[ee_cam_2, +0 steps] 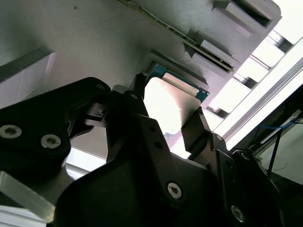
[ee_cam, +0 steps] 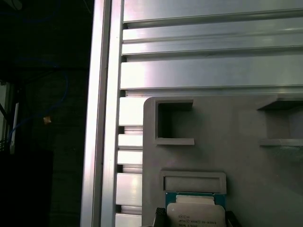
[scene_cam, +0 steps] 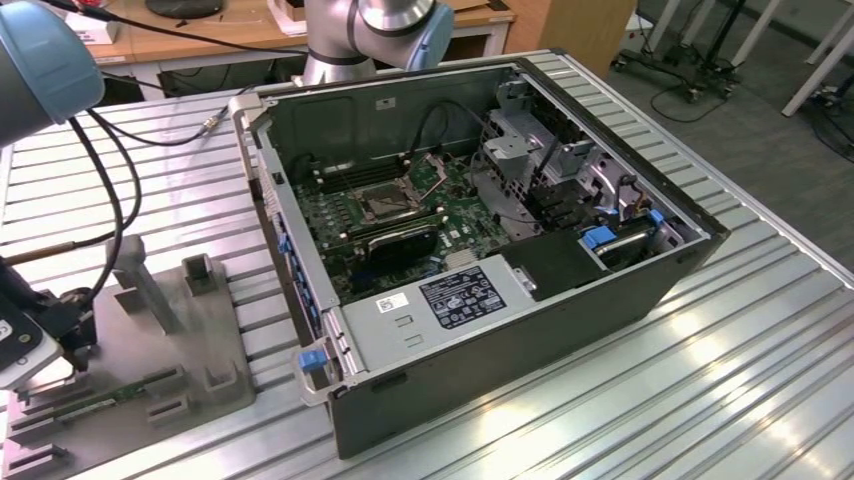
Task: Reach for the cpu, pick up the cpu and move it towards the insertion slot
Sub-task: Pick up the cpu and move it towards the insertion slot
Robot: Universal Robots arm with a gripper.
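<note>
The cpu [ee_cam_2: 166,101] [ee_cam: 195,215], a silvery-white square with a green rim, lies in a pocket of the grey fixture plate [scene_cam: 174,340] [ee_cam: 246,161]. In both wrist views my gripper [ee_cam_2: 166,109] [ee_cam: 195,221] is down over it, with a black finger against each of two opposite edges, shut on the chip. In the exterior view the gripper [scene_cam: 54,335] is at the left edge, above the fixture's near corner. The insertion slot [scene_cam: 383,203], a square socket with a shiny metal frame, sits on the green motherboard [scene_cam: 461,205] inside the open computer case [scene_cam: 534,330].
A long green memory stick [scene_cam: 100,405] lies in the fixture, and grey posts [scene_cam: 140,280] stand up from it. The ribbed aluminium table [scene_cam: 721,380] carries both the fixture and the case. Cables [scene_cam: 114,190] hang beside the arm. Drive cages [scene_cam: 534,150] stand inside the case.
</note>
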